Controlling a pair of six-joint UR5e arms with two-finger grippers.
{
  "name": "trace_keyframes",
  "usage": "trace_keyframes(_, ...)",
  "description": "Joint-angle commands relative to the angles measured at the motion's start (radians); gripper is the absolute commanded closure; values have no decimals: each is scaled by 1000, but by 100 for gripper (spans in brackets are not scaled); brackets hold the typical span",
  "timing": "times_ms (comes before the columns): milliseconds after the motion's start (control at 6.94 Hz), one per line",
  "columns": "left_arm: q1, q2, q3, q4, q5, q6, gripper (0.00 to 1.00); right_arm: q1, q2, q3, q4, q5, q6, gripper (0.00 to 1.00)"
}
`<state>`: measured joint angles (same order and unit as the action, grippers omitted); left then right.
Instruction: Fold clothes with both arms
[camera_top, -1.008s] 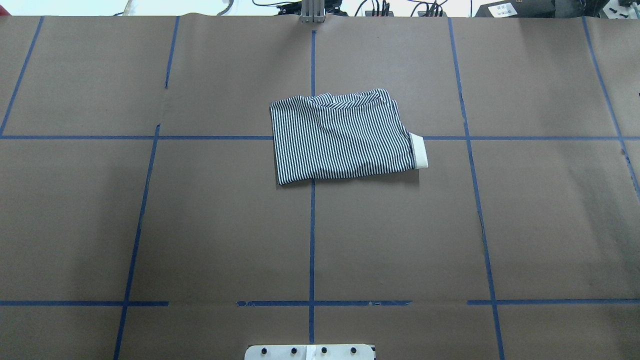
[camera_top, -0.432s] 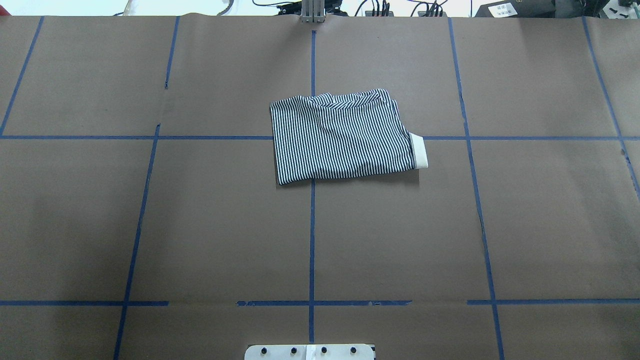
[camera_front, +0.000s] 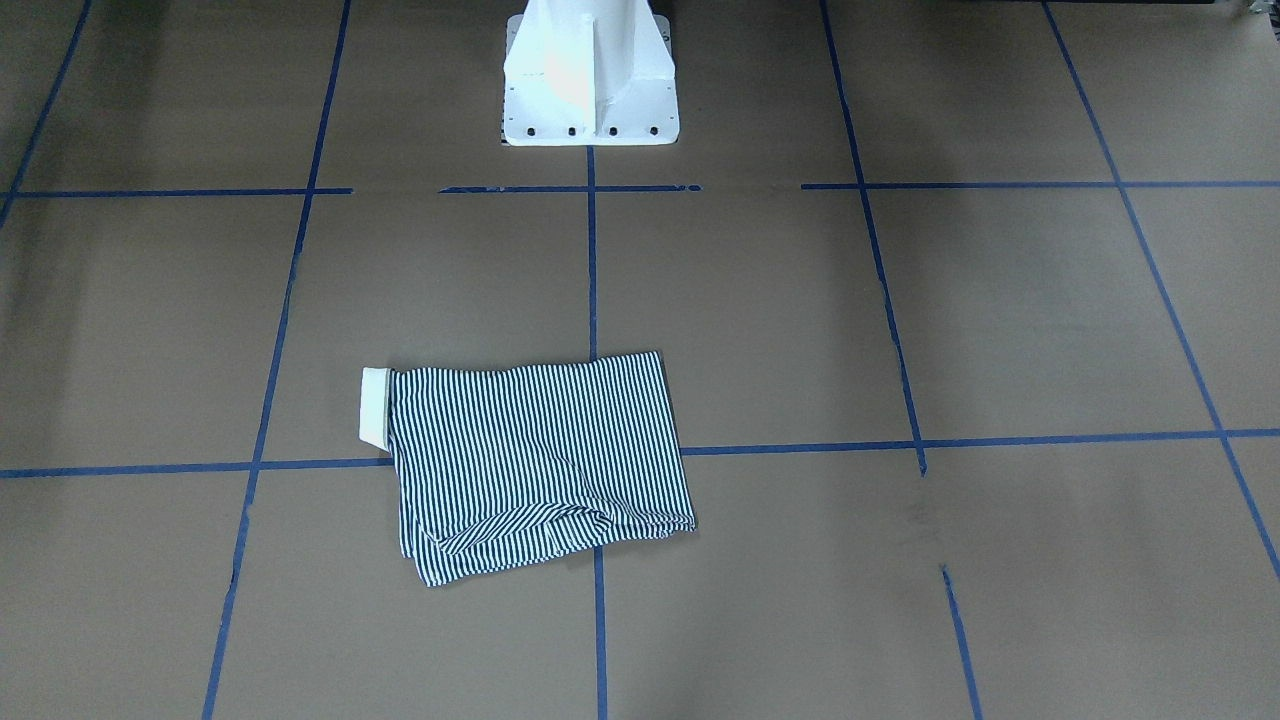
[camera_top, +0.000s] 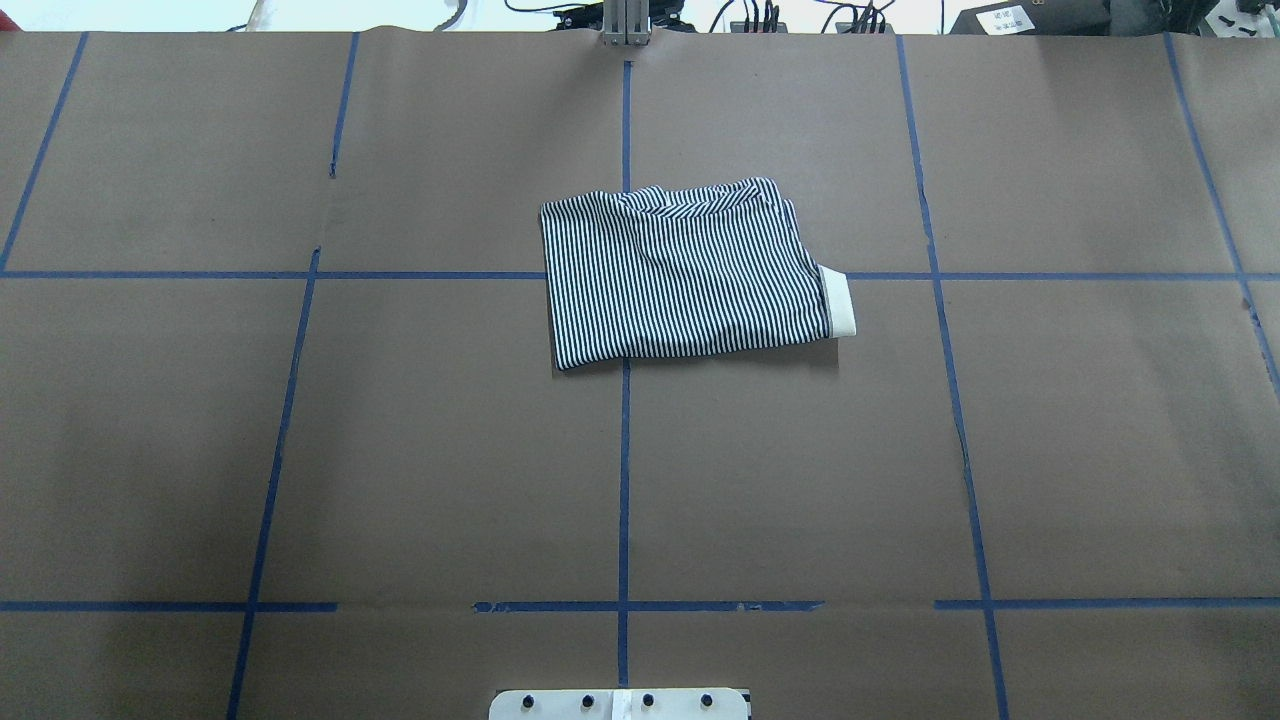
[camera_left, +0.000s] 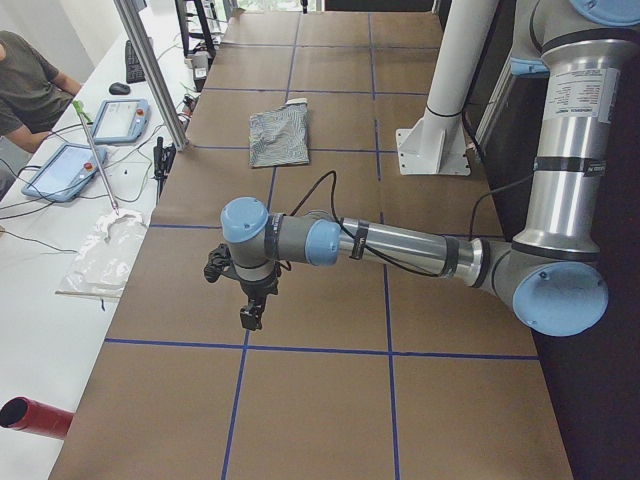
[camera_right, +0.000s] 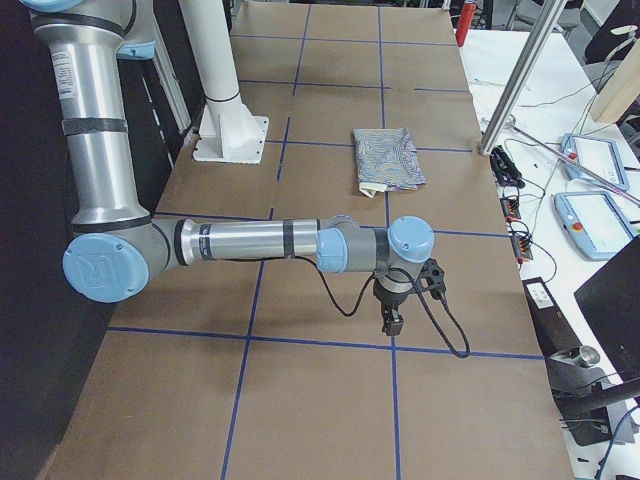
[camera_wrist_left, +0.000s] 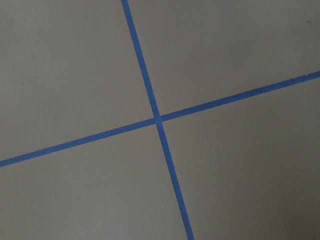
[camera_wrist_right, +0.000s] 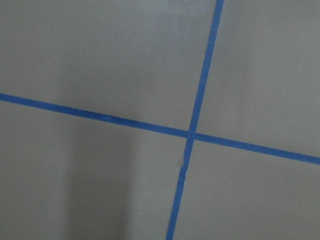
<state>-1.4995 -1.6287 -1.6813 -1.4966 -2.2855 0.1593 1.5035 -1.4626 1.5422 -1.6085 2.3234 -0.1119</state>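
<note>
Nothing had shifted in the last second: the folded polo shirt (camera_top: 690, 275) lay mid-way along the table (camera_top: 400, 450), with the left gripper (camera_left: 250, 316) and right gripper (camera_right: 391, 322) hanging well apart from it at opposite ends, too far off for me to tell whether parted or closed, so the folding looked finished.

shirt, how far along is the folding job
Done: the striped shirt lies folded into a compact rectangle on the table. In hand: nothing; the left claw and right claw hang well away from it, over opposite table ends. Left: perhaps tucking in the protruding white band.
</note>
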Motion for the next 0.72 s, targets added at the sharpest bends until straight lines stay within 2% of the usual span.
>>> trace_keyframes(0, 2, -7, -18, 7, -3, 2, 0, -12, 4, -7, -2, -4, 14, 0)
trace_keyframes(288, 1, 4, -15, -1, -3, 13, 0, -11, 4, -4, -4, 2, 15, 0)
trace_keyframes(576, -19, 7, -11, 9, -2, 14, 0, -11, 25, -2, -69, 59, 15, 0)
